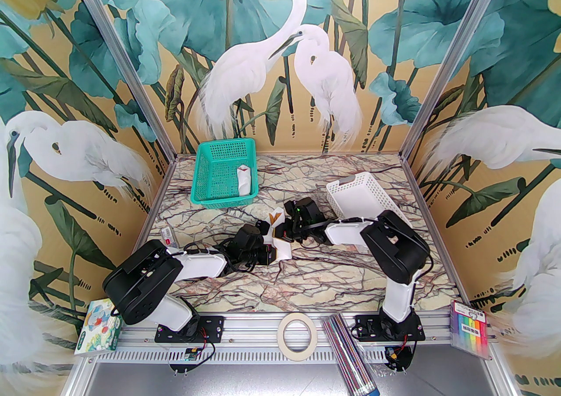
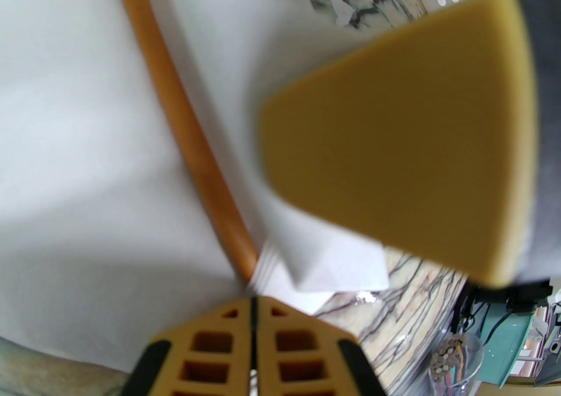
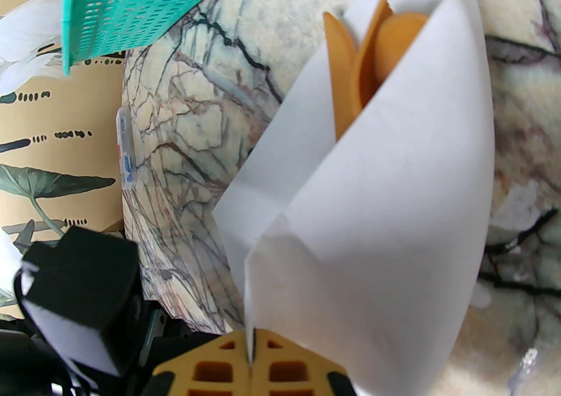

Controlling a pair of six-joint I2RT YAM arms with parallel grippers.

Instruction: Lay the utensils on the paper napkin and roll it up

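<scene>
The paper napkin (image 1: 283,250) lies at the table's middle, folded over the utensils (image 1: 275,215), whose orange-brown tips stick out of its far end. Both grippers meet at it. My left gripper (image 1: 268,255) is shut on a pinched fold of the napkin (image 2: 87,122) at its near end, beside one orange handle (image 2: 175,100). My right gripper (image 1: 281,234) is shut on the edge of the napkin (image 3: 372,232), which wraps like a cone around the utensils (image 3: 363,61). One of the right gripper's fingers (image 2: 394,135) looms close in the left wrist view.
A green basket (image 1: 210,175) at the back left holds another white rolled bundle (image 1: 245,181). A white basket (image 1: 363,192) stands at the back right. A small clear box (image 1: 168,236) lies left of the arms. A tape ring (image 1: 296,333) rests on the front rail.
</scene>
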